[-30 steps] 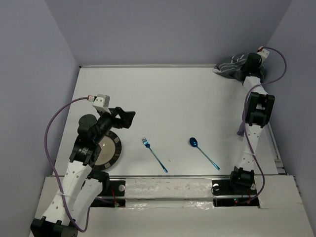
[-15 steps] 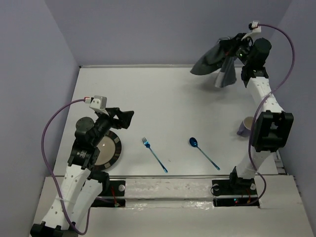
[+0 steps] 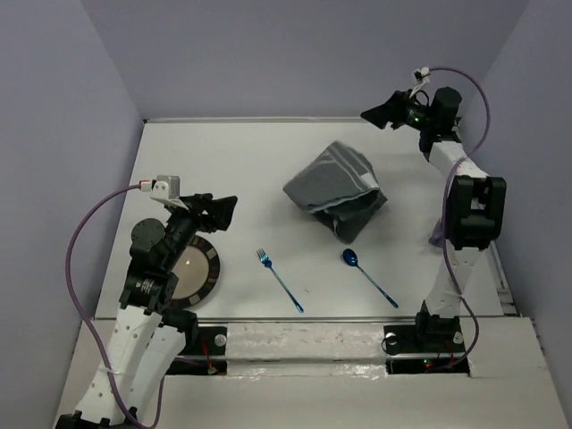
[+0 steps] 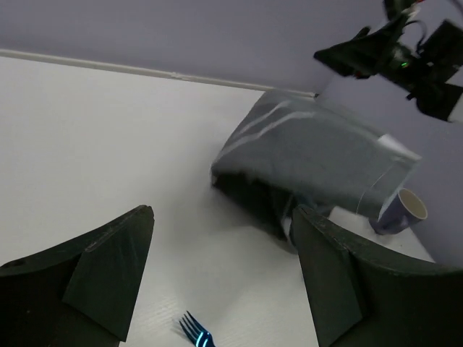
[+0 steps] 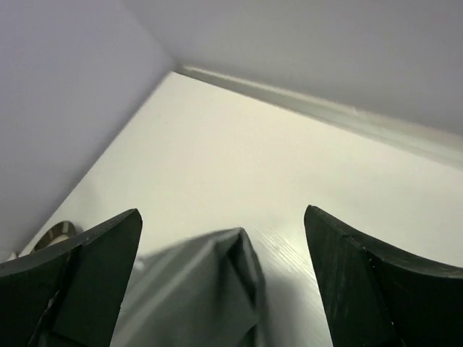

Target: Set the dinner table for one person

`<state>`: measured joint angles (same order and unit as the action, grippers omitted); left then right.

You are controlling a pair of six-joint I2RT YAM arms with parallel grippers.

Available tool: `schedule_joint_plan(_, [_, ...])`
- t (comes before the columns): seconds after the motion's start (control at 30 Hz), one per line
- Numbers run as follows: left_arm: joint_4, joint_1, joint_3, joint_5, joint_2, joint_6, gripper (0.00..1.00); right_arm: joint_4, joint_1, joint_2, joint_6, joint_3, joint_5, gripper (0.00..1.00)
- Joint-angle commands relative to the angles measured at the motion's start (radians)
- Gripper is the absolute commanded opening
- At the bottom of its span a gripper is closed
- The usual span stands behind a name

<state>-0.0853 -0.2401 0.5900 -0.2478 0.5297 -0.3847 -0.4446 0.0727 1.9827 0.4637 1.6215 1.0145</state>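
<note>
**Both grippers wide open and empty; placemat (image 3: pixel 335 183) bunched mid-table.**

The table (image 3: pixel 223 161) spans the whole floor of the enclosure, beneath every item. The left gripper (image 3: pixel 227 213) hangs just beyond the plate (image 3: pixel 204 268) at the near left, with its fingers far apart and nothing between them. The right gripper (image 3: pixel 380 112) is raised at the far right, also spread wide and empty, clear of the placemat. The placemat is folded over itself, not flat, just behind the spoon (image 3: pixel 368 275). The fork (image 3: pixel 279 279) lies left of the spoon. The cup (image 4: pixel 401 210) stands near the right edge.
</note>
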Motion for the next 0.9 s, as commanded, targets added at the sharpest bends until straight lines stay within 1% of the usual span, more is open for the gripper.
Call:
schedule_joint_plan(0.0, [-0.079, -0.001, -0.005, 0.002, 0.047, -0.088, 0.87, 0.244, 0.012, 0.126, 0.006, 0.153, -0.139, 1.0])
schedule_joint_plan(0.07, [-0.109, -0.017, -0.016, 0.013, 0.084, -0.126, 0.85, 0.262, -0.022, 0.098, -0.01, 0.126, -0.163, 0.99])
schedule_joint_plan(0.13, [-0.145, -0.062, -0.027, 0.041, 0.111, -0.167, 0.84, 0.312, -0.051, 0.032, -0.078, 0.094, -0.275, 0.95])
schedule_joint_plan(0.17, [-0.18, -0.083, -0.032, 0.06, 0.142, -0.175, 0.84, 0.38, -0.088, 0.004, -0.103, 0.078, -0.325, 0.93])
schedule_joint_plan(0.2, [-0.195, -0.111, -0.035, 0.082, 0.162, -0.181, 0.83, 0.395, -0.108, -0.027, -0.131, 0.017, -0.424, 0.88])
schedule_joint_plan(0.23, [-0.211, -0.137, -0.035, 0.103, 0.185, -0.183, 0.83, 0.403, -0.128, -0.06, -0.135, -0.026, -0.465, 0.87])
schedule_joint_plan(0.27, [-0.232, -0.187, -0.029, 0.146, 0.238, -0.189, 0.83, 0.406, -0.17, -0.13, -0.138, -0.123, -0.503, 0.8])
schedule_joint_plan(0.3, [-0.241, -0.211, -0.021, 0.166, 0.271, -0.192, 0.83, 0.406, -0.195, -0.168, -0.135, -0.174, -0.586, 0.76])
schedule_joint_plan(0.33, [-0.254, -0.232, -0.016, 0.18, 0.301, -0.192, 0.83, 0.408, -0.22, -0.206, -0.135, -0.227, -0.629, 0.71])
schedule_joint_plan(0.37, [-0.273, -0.273, -0.004, 0.208, 0.366, -0.192, 0.82, 0.406, -0.272, -0.281, -0.132, -0.279, -0.68, 0.64])
schedule_joint_plan(0.4, [-0.284, -0.293, 0.004, 0.223, 0.397, -0.192, 0.82, 0.408, -0.295, -0.315, -0.12, -0.332, -0.762, 0.43])
schedule_joint_plan(0.43, [-0.306, -0.312, 0.011, 0.237, 0.426, -0.191, 0.81, 0.408, -0.316, -0.347, -0.112, -0.429, -0.793, 0.37])
schedule_joint_plan(0.47, [-0.315, -0.333, 0.019, 0.237, 0.485, -0.189, 0.78, 0.403, -0.335, -0.379, -0.097, -0.477, -0.83, 0.33])
schedule_joint_plan(0.5, [-0.32, -0.381, 0.04, 0.237, 0.519, -0.175, 0.73, 0.394, -0.349, -0.433, -0.058, -0.524, -0.887, 0.18])
schedule_joint_plan(0.53, [-0.323, -0.41, 0.054, 0.277, 0.548, -0.165, 0.7, 0.383, -0.349, -0.461, -0.037, -0.622, -0.904, 0.12])
schedule_joint_plan(0.57, [-0.323, -0.444, 0.086, 0.285, 0.611, -0.149, 0.59, 0.359, -0.349, -0.487, -0.016, -0.67, -0.921, 0.08])
schedule_joint_plan(0.6, [-0.326, -0.517, 0.102, 0.301, 0.64, -0.113, 0.56, 0.356, -0.349, -0.539, -0.001, -0.74, -0.979, 0.06])
schedule_joint_plan(0.63, [-0.335, -0.556, 0.116, 0.301, 0.668, -0.083, 0.54, 0.356, -0.349, -0.565, 0.012, -0.741, -1.008, 0.04])
schedule_joint_plan(0.67, [-0.359, -0.591, 0.138, 0.304, 0.718, -0.051, 0.51, 0.357, -0.349, -0.591, 0.016, -0.785, -1.048, 0.01])
schedule_joint_plan(0.7, [-0.361, -0.62, 0.154, 0.305, 0.743, -0.021, 0.48, 0.357, -0.349, -0.617, 0.021, -0.799, -1.068, 0.01])
schedule_joint_plan(0.73, [-0.36, -0.669, 0.166, 0.309, 0.765, 0.028, 0.46, 0.357, -0.349, -0.66, 0.026, -0.81, -1.082, 0.01])
schedule_joint_plan(0.77, [-0.363, -0.691, 0.175, 0.311, 0.803, 0.053, 0.44, 0.363, -0.349, -0.679, 0.024, -0.821, -1.081, 0.01])
schedule_joint_plan(0.8, [-0.361, -0.706, 0.186, 0.315, 0.82, 0.076, 0.4, 0.372, -0.349, -0.694, 0.026, -0.824, -1.068, 0.01])
schedule_joint_plan(0.83, [-0.36, -0.729, 0.189, 0.32, 0.835, 0.119, 0.37, 0.382, -0.349, -0.709, 0.026, -0.828, -1.059, 0.01])
schedule_joint_plan(0.87, [-0.355, -0.735, 0.195, 0.315, 0.854, 0.131, 0.35, 0.388, -0.349, -0.738, 0.026, -0.833, -1.05, 0.01])
